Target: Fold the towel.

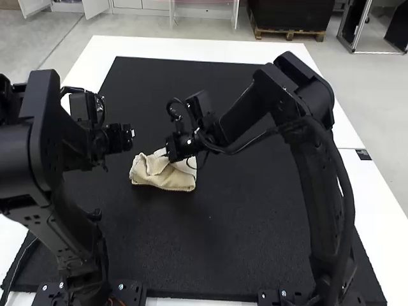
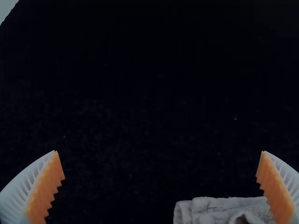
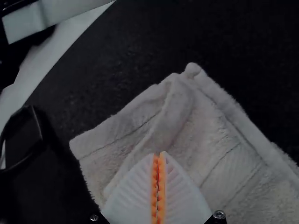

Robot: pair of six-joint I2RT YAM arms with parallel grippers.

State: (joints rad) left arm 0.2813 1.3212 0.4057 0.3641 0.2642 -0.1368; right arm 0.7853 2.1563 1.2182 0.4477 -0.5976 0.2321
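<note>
The towel (image 1: 162, 180) lies on the dark mat (image 1: 242, 255), left of the middle in the high view, between the two arms. It is gathered into a small, layered bundle. In the right wrist view a raised ridge (image 3: 180, 100) runs slantwise over the top layer, with stitched bands beside it and a thicker, doubled edge along one side.

The right pincer (image 3: 160, 154) has its fingers together, their pads meeting over the cloth. The light is poor there, and I cannot tell whether a pinch of towel is caught between them or they merely press on it. If it is caught, lifting away before letting go would likely drag the top layer up and undo the fold. If it is not, a sideways push could ruck that ridge further and leave the layers out of line.

The left pincer (image 2: 159, 151) stands wide apart with nothing between its tips, the towel's near corner just beside one finger. Closing from there would probably miss the cloth or nip only a single layer, skewing the bundle. Both pincers being near one small bundle, they could also knock each other if they come in together.

Beyond the mat runs the white desk (image 1: 191, 48).
</note>
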